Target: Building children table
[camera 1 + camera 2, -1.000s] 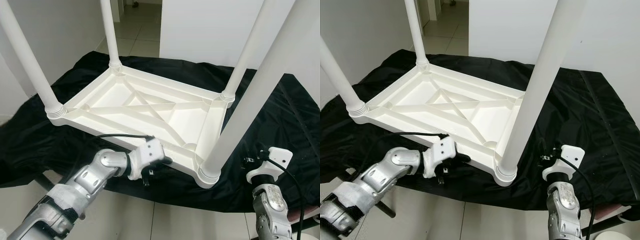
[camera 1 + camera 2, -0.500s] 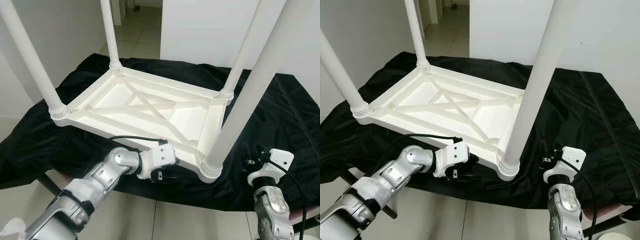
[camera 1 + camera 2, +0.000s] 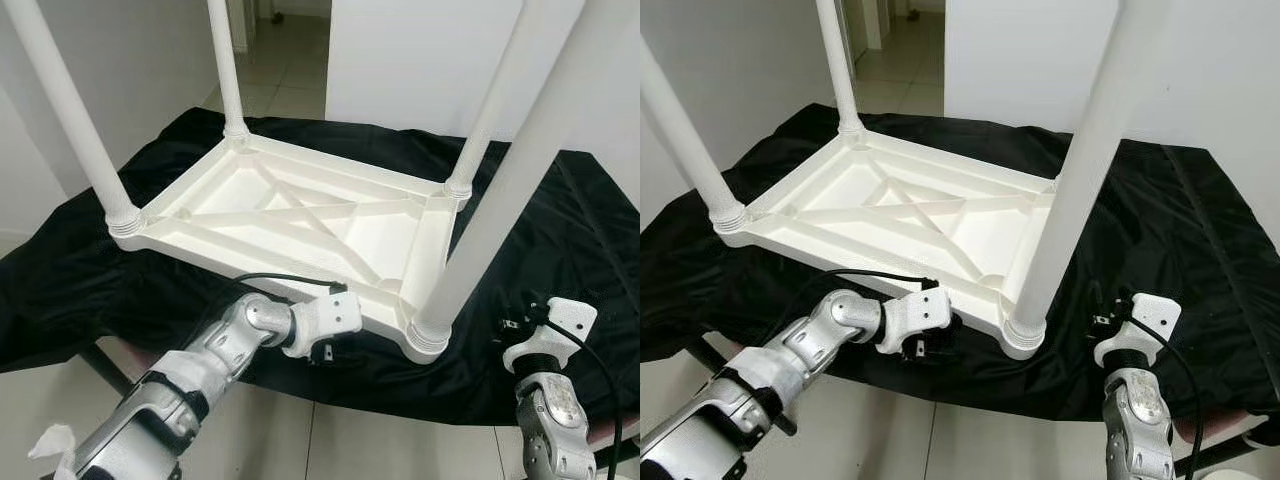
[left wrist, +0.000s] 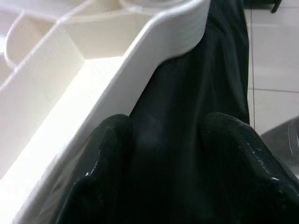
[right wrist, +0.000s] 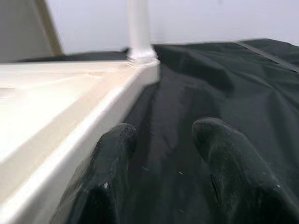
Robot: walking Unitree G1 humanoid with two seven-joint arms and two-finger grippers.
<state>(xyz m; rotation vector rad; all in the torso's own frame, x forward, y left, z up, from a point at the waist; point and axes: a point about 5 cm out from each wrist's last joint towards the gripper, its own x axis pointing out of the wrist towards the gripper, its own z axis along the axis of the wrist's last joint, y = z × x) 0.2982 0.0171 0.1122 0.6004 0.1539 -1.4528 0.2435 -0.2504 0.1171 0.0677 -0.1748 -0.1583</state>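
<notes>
A white plastic table (image 3: 300, 215) lies upside down on a black cloth (image 3: 560, 250), its four legs (image 3: 500, 190) pointing up. The cloth covers a low support, and tiled floor (image 3: 330, 440) shows at the near edge. The underside of the top faces the camera, with crossed ribs inside a raised rim.

The left claw (image 4: 163, 154) reaches in low against the near long side of the table, beside the near right corner where a leg screws into its collar (image 3: 428, 338). In the left wrist view its two black fingers (image 4: 105, 158) are spread apart, holding nothing; one seems to rest against the outer wall of the rim, the other lies over the cloth, though the close, dark view makes contact hard to judge.

The right claw (image 5: 163, 158) sits over the cloth off the table's right short side, near that same corner. Its fingers (image 5: 219, 154) are also parted and empty, one close beside the rim, the other out over the cloth, pointing along the edge toward the far right leg (image 5: 139, 28).
</notes>
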